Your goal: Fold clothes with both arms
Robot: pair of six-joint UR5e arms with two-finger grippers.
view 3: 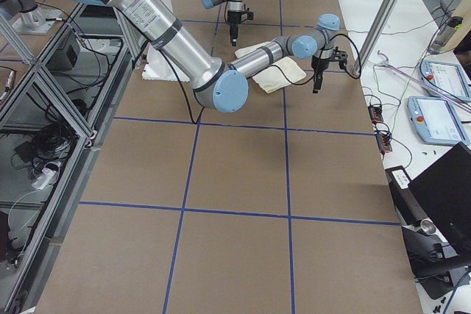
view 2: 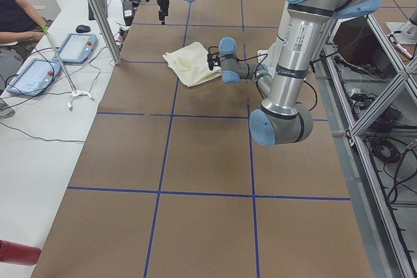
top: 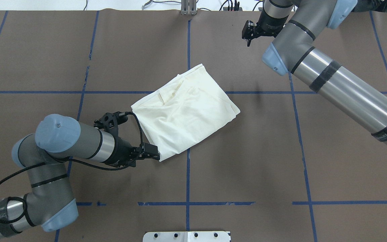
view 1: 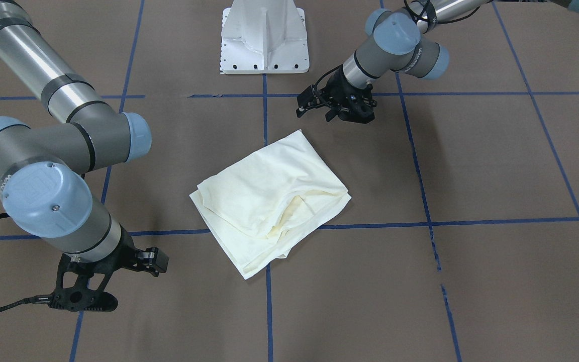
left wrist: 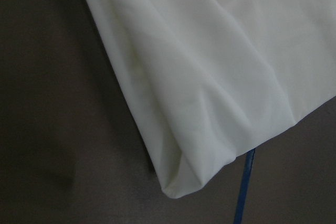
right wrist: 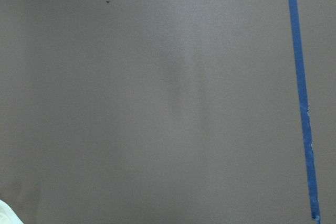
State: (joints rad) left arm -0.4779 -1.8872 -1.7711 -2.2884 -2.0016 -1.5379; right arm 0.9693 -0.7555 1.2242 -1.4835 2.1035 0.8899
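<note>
Where we face the robot, the folded cream T-shirt lies plain side up in the middle of the brown table. The left gripper hangs near one corner and the right gripper is well apart; we cannot tell how either's jaws stand. From overhead, the left gripper is just beside that corner. Our left wrist view shows the corner over blue tape. Our right wrist view shows table, tape and a T-shirt sliver.

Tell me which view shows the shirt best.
Front-facing: it shows the whole folded shirt with all edges clear. Overhead shows it too, but the left gripper overlaps one corner. The side views show it small and far off. Left wrist sees one corner only, right wrist a sliver.
</note>
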